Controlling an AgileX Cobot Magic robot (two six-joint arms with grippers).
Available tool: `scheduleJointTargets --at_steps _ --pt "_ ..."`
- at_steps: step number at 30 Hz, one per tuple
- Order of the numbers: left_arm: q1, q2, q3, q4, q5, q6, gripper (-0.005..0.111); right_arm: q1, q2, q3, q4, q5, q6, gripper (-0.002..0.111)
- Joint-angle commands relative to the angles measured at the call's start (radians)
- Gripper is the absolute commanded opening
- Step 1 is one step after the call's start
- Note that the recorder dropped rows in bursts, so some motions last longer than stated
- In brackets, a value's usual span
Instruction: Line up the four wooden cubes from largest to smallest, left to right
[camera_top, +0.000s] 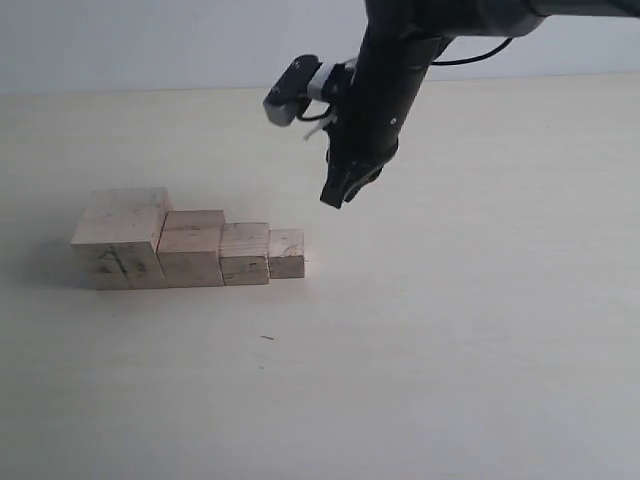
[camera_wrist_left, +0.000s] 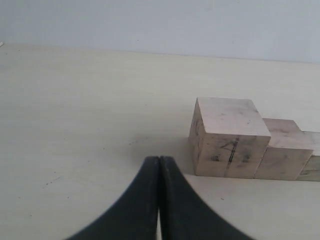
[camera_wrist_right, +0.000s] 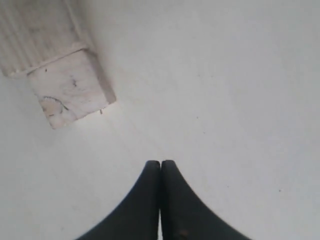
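Observation:
Four pale wooden cubes stand touching in a row on the table, shrinking from left to right: the largest cube (camera_top: 120, 238) with dark marks on its front, the second cube (camera_top: 192, 248), the third cube (camera_top: 245, 253) and the smallest cube (camera_top: 286, 253). My right gripper (camera_top: 338, 196) hangs shut and empty in the air, above and to the right of the smallest cube (camera_wrist_right: 71, 93). My left gripper (camera_wrist_left: 159, 161) is shut and empty, well above the table, short of the largest cube (camera_wrist_left: 228, 137); the left arm is out of the exterior view.
The pale table (camera_top: 450, 330) spreads wide around the row. A small dark speck (camera_top: 267, 338) lies in front of the cubes. A light wall (camera_top: 150, 40) backs the table.

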Motion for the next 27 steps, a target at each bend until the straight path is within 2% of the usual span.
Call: scheduleJointTargets --at_steps 1,5,10,16,21,27 --pt "-0.006 -0.006 -0.001 0.001 -0.004 -0.002 0.000 -0.060 -0.069 0.020 0.144 -0.050 0.090 0.000" --pt "-0.006 -0.006 -0.001 0.001 -0.004 -0.002 0.000 -0.072 -0.150 0.093 0.189 -0.144 0.125 0.000" --pt "-0.006 -0.006 -0.001 0.001 -0.004 -0.002 0.000 -0.072 -0.336 0.327 0.184 -0.378 0.300 0.000" --pt "-0.006 -0.006 -0.001 0.001 -0.004 -0.002 0.000 -0.072 -0.526 0.481 0.191 -0.520 0.451 0.000" --pt "-0.006 -0.006 -0.001 0.001 -0.004 -0.002 0.000 -0.072 -0.653 0.557 0.191 -0.560 0.510 0.000" --pt "-0.006 -0.006 -0.001 0.001 -0.004 -0.002 0.000 -0.072 -0.744 0.570 0.185 -0.555 0.575 0.000"
